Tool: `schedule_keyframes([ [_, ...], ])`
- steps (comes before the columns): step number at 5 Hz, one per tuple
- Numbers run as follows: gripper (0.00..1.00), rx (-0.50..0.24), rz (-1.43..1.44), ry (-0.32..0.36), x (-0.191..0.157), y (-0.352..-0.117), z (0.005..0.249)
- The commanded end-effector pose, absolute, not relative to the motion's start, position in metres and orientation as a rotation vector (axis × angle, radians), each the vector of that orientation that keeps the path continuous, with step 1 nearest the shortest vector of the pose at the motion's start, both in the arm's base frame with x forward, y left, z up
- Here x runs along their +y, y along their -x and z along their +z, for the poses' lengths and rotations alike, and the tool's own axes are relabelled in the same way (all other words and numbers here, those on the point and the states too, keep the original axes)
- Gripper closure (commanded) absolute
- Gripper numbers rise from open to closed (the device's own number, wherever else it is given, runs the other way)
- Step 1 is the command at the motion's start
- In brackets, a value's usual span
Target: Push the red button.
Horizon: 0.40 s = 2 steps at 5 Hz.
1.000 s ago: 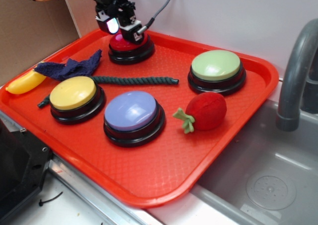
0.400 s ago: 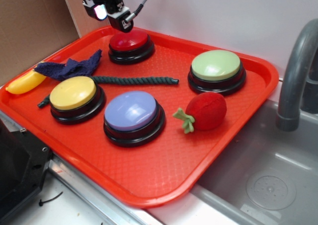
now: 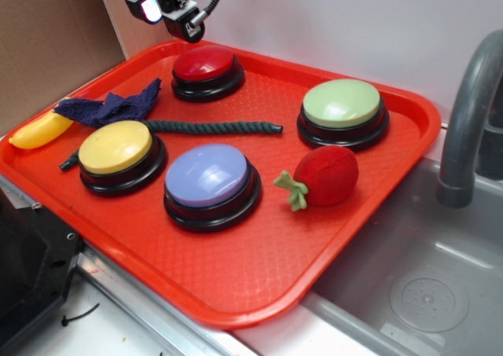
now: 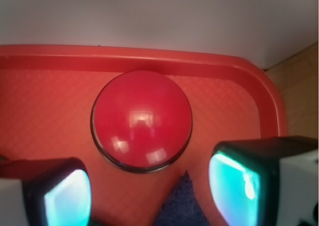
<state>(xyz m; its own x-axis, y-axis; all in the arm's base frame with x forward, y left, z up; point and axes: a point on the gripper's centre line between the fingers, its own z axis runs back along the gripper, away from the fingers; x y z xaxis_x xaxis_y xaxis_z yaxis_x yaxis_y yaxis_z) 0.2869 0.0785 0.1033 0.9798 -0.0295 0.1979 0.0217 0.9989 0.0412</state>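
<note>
Hovering above upward-facing round red button (image 3: 206,64), open empty pincer (image 3: 165,10).

No writing, label, brand or number is legible on anything in my two views here.

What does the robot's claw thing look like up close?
The gripper is mostly black, with a grey cable running up from it. In the wrist view its two fingers are blocky black housings with white parts at the picture's edges, and each has an inner pad that glows pale turquoise. The same glow shows in the exterior view.
</note>
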Motion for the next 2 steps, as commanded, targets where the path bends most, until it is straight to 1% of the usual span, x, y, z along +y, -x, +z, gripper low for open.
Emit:
schedule_keyframes([
  [1, 0.00, -0.285, -0.025, -0.045, 0.0739, -0.2891, 0.1356],
  [2, 0.00, -0.293, -0.024, -0.051, 0.0711, -0.2858, 0.1411],
])
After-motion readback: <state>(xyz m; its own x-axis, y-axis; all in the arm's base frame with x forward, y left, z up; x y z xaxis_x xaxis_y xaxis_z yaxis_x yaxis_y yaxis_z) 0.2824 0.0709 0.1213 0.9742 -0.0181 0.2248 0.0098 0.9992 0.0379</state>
